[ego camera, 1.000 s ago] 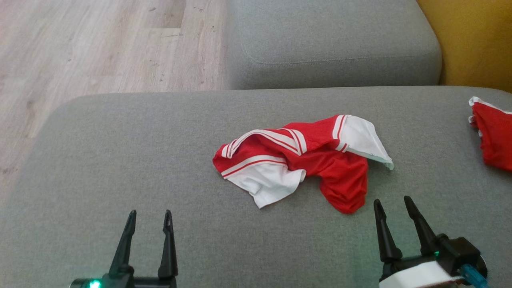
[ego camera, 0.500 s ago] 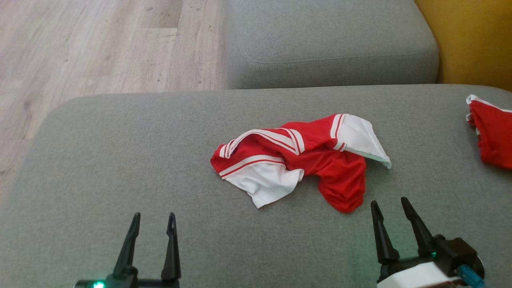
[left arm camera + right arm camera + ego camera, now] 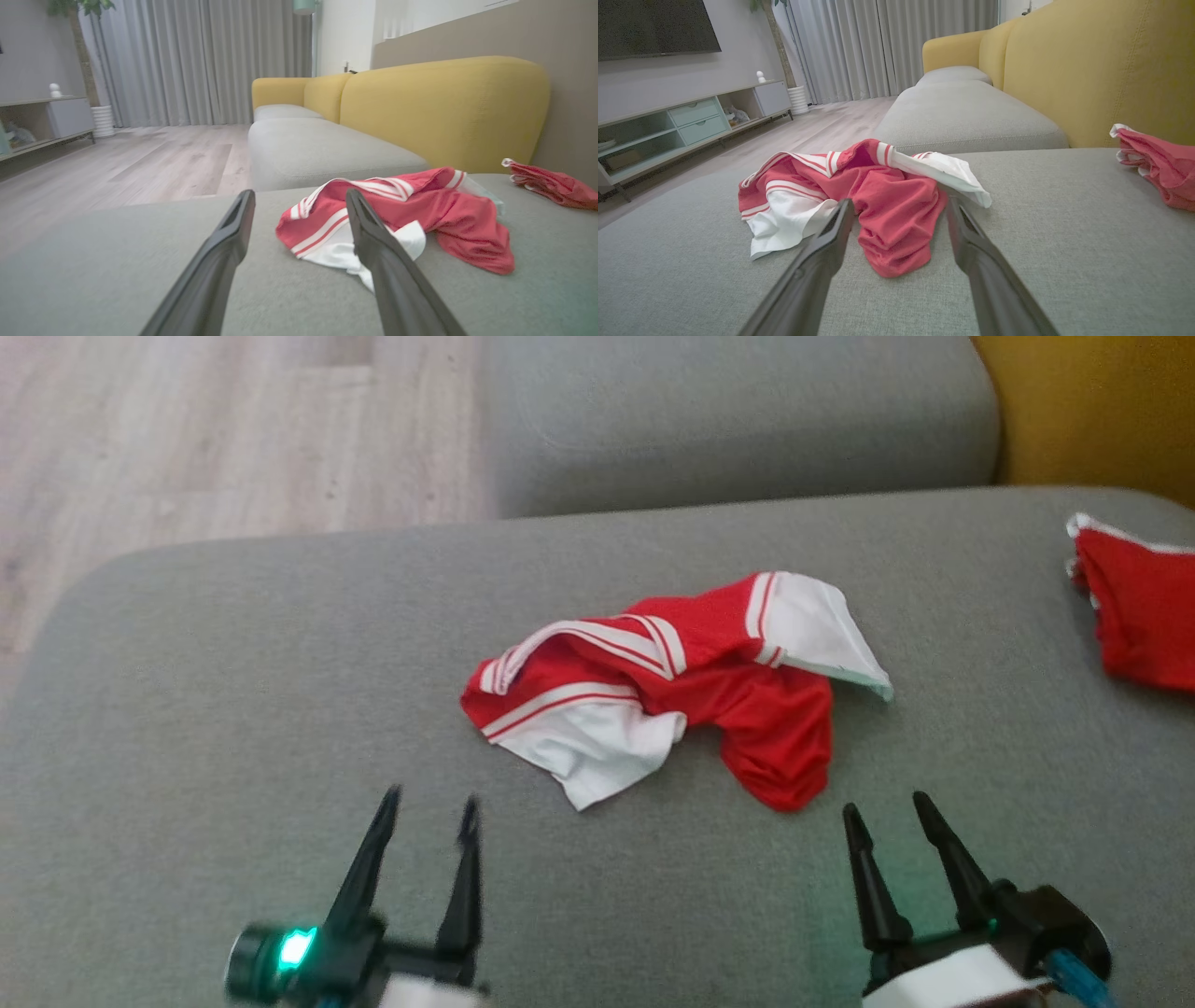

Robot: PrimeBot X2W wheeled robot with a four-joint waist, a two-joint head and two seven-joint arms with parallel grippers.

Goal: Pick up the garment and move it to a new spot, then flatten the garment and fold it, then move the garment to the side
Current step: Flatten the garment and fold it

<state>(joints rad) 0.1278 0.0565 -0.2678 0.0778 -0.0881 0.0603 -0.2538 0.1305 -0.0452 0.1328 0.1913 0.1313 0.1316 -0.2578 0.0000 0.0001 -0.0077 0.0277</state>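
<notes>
A crumpled red and white garment [image 3: 672,686] lies in a heap on the grey sofa cushion [image 3: 233,691]. It has white stripes and white panels, and appears again in the left wrist view [image 3: 420,210] and right wrist view [image 3: 878,196]. My left gripper [image 3: 429,803] stands open near the cushion's front, short of the garment's white lower-left corner. Its fingers [image 3: 229,242] hold nothing. My right gripper [image 3: 887,807] is open too, just in front of the garment's red lower lobe, apart from it.
A second red garment [image 3: 1144,611] lies at the cushion's right edge. Another grey seat cushion [image 3: 738,420] sits beyond, with the yellow sofa back [image 3: 1092,411] to the right. Wooden floor [image 3: 215,439] lies off the cushion's left side, and a TV cabinet [image 3: 682,126] stands across the room.
My left gripper has moved forward and to the right, closer to the garment. The head camera has shifted, so the whole scene sits higher and further left. The garment lies unchanged.
</notes>
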